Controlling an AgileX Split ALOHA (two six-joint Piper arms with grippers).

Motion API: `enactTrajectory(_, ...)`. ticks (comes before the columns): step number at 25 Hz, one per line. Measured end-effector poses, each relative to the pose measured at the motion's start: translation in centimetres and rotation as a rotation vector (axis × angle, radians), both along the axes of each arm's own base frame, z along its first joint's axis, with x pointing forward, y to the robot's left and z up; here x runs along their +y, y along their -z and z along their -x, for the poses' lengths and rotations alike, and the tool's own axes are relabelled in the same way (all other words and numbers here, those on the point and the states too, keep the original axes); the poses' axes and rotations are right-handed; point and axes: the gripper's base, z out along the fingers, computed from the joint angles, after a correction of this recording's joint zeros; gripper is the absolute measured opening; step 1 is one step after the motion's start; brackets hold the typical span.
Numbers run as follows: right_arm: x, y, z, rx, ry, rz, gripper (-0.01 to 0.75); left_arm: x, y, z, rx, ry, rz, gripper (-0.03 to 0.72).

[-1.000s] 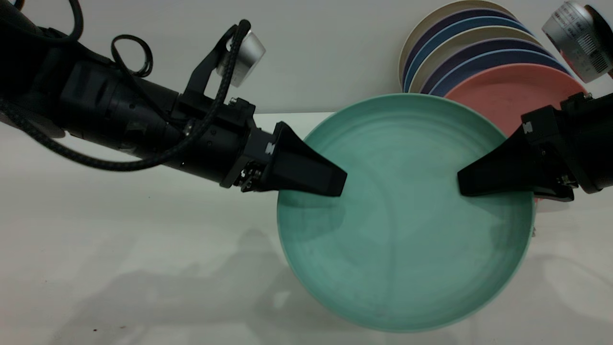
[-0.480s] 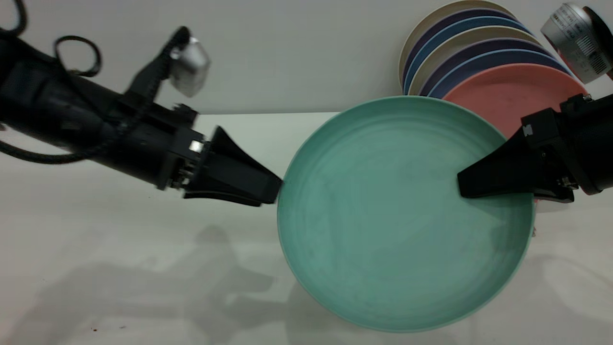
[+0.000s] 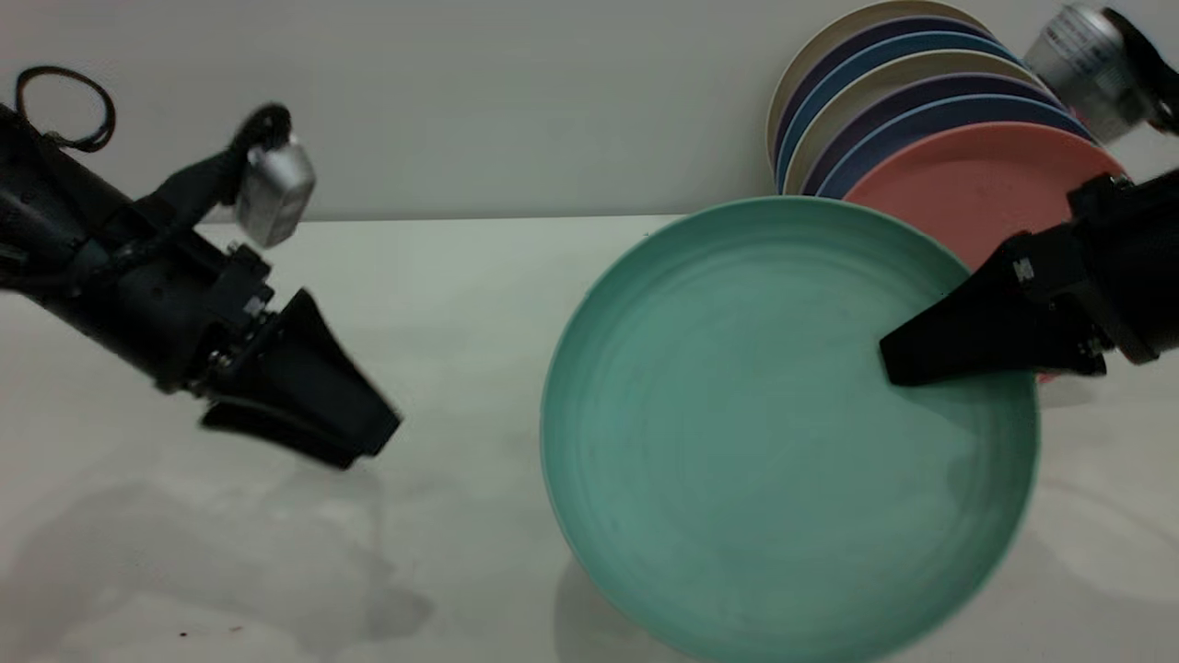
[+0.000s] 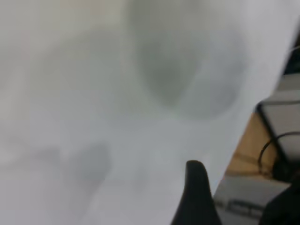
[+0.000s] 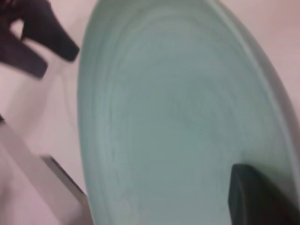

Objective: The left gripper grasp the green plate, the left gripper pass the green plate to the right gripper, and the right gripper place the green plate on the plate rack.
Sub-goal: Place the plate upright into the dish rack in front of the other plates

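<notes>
At the right side of the exterior view, the right gripper (image 3: 898,364) is clamped on the right rim of the green plate (image 3: 737,442), with 1 black finger (image 3: 958,336) lying over the plate's inner face. The plate is held up above the table (image 3: 461,295), nearly on edge, its hollow face turned toward the exterior camera and tilted a little. A round plate has no real long axis; its flat face stands almost upright. The right arm comes in from the right edge, reaching toward the left. Behind the plate, a salmon-pink plate (image 3: 958,184) and several blue and cream plates (image 3: 884,83) stand in a row. The left gripper (image 3: 364,442) is well apart from the plate, on the left, pointing down and to the right, its fingers spread and holding nothing.
</notes>
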Motion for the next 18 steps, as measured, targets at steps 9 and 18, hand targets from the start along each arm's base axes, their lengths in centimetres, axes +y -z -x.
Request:
enactTrajectory(9, -1.5, -6.8, -2.7, -0.281, -0.249, 0.365, 0.091, 2.3, -1.8, -3.5, 0.175, -0.264, -0.381, 0.590)
enactTrajectory(18, -3.5, -10.8, -4.5, -0.459, -0.481, 0.737, 0.091, 4.4, -3.3, -5.2, 0.163, -0.340, -0.639, 0.590)
